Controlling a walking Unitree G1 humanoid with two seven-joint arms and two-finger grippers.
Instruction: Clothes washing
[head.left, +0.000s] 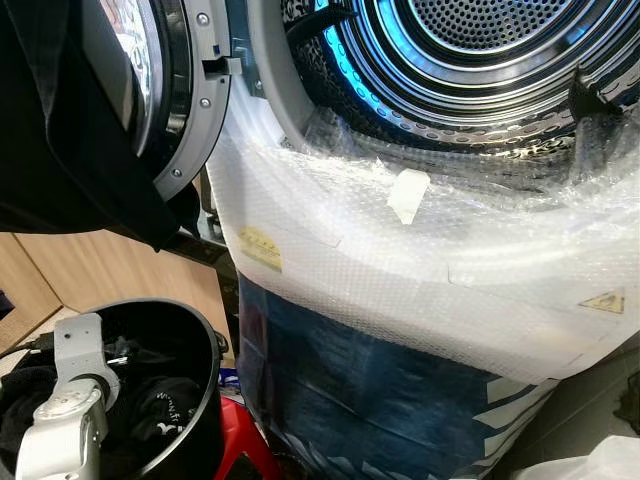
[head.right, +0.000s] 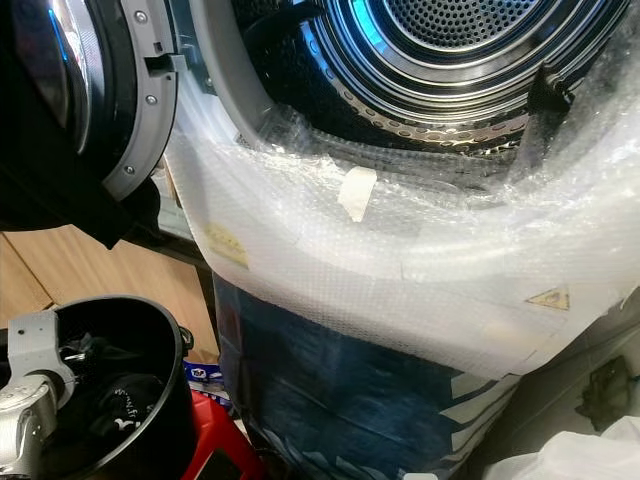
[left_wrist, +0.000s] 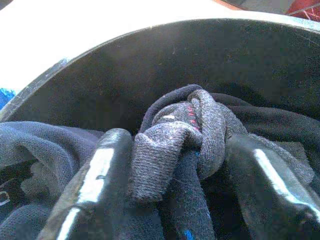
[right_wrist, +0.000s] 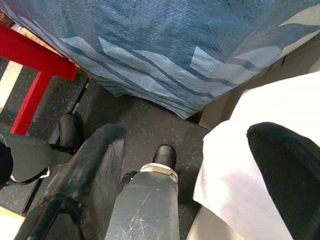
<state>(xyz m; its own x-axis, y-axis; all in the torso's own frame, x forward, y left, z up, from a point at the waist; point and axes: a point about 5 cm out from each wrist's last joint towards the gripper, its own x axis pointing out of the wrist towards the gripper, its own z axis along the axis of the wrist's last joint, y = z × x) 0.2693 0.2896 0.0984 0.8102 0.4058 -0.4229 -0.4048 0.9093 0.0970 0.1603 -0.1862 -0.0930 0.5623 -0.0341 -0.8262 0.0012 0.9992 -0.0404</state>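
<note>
We are reaching our left arm down into the black bucket at our lower left, where dark clothes are lying in a heap. In the left wrist view our left gripper is sitting deep in the pile, its two black fingers standing on either side of a bunched grey sock with small red stitches; the fingers are pressing against the fabric, clamped on that sock. The bucket's dark inner wall is curving just behind it.

Our right arm is hanging idle. Its wrist camera is looking down at the speckled dark floor, with our right gripper showing its two fingers well apart, holding nothing. A white cloth is lying beside one finger, and a red stool leg is standing nearby.

Just beside the bucket, the red stool is peeking out. Beyond it, the washing machine is standing wrapped in blue woven sheeting below and bubble wrap around its front, with a yellow warning sticker and a piece of white tape on the wrap. Farther up, the perforated steel drum is lying open, and the round door is swinging out to our left, with a dark garment hanging in front of it.
</note>
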